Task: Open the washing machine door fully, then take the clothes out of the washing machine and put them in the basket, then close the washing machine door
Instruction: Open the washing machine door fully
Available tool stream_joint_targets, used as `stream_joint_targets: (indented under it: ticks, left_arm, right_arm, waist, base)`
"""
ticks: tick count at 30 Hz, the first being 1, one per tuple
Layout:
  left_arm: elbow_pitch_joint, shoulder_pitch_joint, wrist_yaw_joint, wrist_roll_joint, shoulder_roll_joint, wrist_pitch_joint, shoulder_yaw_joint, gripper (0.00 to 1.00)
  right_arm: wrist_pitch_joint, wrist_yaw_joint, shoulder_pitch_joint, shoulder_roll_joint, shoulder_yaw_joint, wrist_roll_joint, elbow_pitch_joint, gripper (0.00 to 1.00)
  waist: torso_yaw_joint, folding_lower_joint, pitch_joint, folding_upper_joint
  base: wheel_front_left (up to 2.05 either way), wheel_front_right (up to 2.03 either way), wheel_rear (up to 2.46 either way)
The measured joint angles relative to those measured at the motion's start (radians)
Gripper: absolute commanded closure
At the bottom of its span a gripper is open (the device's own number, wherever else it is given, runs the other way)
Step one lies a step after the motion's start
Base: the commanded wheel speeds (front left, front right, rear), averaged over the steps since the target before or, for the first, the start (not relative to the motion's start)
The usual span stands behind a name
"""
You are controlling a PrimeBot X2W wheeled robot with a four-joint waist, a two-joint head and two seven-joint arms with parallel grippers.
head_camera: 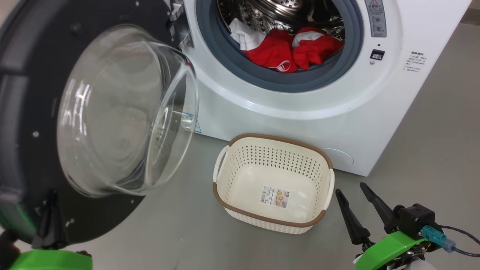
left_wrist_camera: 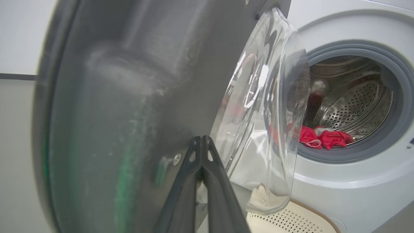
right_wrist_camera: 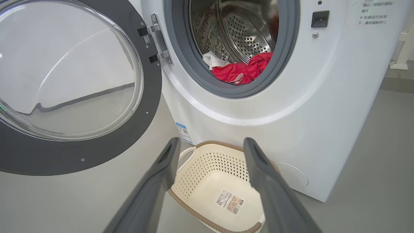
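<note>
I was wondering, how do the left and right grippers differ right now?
The left gripper is shut, the right gripper open. The left one's tips sit at the black ring of the washing machine door; the right one hangs free near the basket. Both have long dark fingers and hold nothing.

Blurred, edge-cropped washing machine door point(left_wrist_camera: 113, 97)

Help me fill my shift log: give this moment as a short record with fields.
washing machine door: open, swung out to the left
clothes: red and white heap inside the washing machine
basket: on the floor before the machine, no clothes in it
left gripper: jaws shut, tips at the door's black ring
right gripper: jaws open, holding nothing, right of the basket
</note>
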Motion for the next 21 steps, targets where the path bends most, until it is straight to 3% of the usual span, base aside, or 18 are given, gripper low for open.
stream_joint_targets:
  ticks: [21]
  left_arm:
    - [0.217, -0.167, -0.079, 0.119, 0.055, 0.0, 0.221, 1.0]
  right_arm:
    - [0.0, 0.0, -0.037, -0.003, 0.001, -0.023, 0.001, 0.0]
  waist:
    - [-0.015, 0.0, 0.068, 0.0]
  base:
    - [0.0, 0.0, 0.0]
